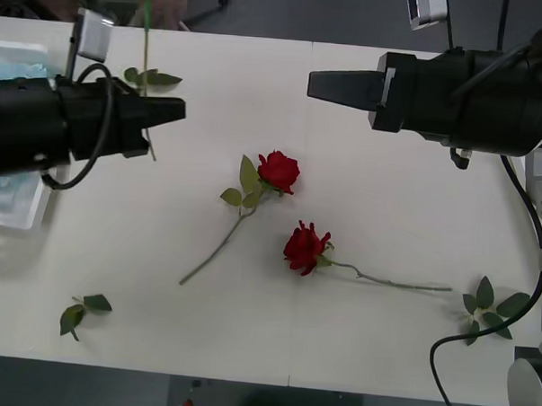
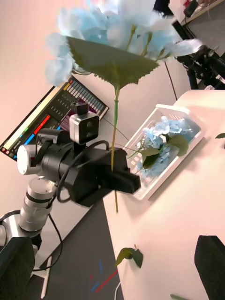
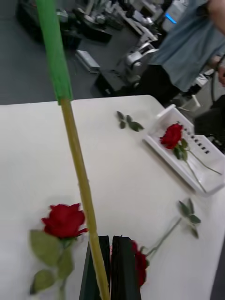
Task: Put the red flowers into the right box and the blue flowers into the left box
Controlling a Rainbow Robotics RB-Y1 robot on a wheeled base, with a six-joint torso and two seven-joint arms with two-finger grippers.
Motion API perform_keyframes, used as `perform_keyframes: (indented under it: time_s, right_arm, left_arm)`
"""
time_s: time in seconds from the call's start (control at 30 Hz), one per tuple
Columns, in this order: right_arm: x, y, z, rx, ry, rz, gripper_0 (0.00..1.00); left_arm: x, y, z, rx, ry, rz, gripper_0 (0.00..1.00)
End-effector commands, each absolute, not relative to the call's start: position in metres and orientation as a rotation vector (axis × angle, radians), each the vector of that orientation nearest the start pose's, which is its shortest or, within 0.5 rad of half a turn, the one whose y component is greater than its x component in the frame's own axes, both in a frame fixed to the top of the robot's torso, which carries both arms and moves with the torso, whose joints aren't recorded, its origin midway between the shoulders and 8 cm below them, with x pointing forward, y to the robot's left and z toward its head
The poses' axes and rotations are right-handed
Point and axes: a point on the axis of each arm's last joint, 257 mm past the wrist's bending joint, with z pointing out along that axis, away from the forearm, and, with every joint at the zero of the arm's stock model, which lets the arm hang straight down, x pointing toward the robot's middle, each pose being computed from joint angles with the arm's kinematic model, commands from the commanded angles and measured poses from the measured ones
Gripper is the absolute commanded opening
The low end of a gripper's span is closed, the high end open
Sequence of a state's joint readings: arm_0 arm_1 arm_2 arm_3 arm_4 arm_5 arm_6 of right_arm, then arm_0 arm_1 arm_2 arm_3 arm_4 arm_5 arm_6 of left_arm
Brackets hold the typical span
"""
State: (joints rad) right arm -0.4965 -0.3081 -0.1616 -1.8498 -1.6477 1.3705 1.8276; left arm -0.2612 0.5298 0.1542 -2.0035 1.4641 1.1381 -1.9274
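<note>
My left gripper [image 1: 172,111] [image 3: 110,241] is shut on the thin stem of a blue flower [image 2: 122,28], held upright above the table's left side. Its pale bloom and big leaf stand high over the arm. The left box [image 2: 187,112] [image 1: 23,217] lies behind that arm at the table's left edge, with blue flowers [image 2: 164,133] in it. Two red flowers [image 1: 279,171] [image 1: 305,248] lie mid-table, and a third red flower [image 3: 172,136] lies in the right box [image 3: 157,145]. My right gripper [image 1: 314,83] [image 2: 115,269] hovers open over the back, just right of the middle, holding nothing.
Loose green leaf sprigs lie at the back left [image 1: 151,76], front left [image 1: 82,312] and front right [image 1: 491,307]. A black cable [image 1: 463,342] loops over the table's front right corner. A person [image 3: 192,51] stands beyond the right box.
</note>
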Motion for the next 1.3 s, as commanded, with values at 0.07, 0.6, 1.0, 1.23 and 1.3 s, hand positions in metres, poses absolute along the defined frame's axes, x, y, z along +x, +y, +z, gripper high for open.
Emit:
perform_keyframes:
  time_s: [0.07,0.6,1.0,1.23,1.3]
  right_arm:
    - [0.41,-0.025,0.03,-0.787,1.59,1.388,1.0]
    - [0.426,-0.114,-0.085,-0.721,2.112,1.067,1.0]
    - [0.434,-0.169,-0.192,-0.799,2.484,0.543,1.0]
    - [0.432,-0.163,-0.229,-0.98,2.486,0.378,1.0]
    - [0.431,-0.159,-0.238,-1.023,2.478,0.368,1.0]
  left_arm:
    - [0.465,0.2,-0.055,0.487,1.809,-0.737,0.0]
    - [0.452,0.429,-0.097,-0.005,1.906,-0.363,0.0]
    - [0.433,0.536,-0.134,-0.271,1.892,-0.193,0.0]
    - [0.433,0.547,-0.145,-0.281,1.914,-0.138,0.0]
    - [0.433,0.546,-0.146,-0.282,1.916,-0.141,0.0]
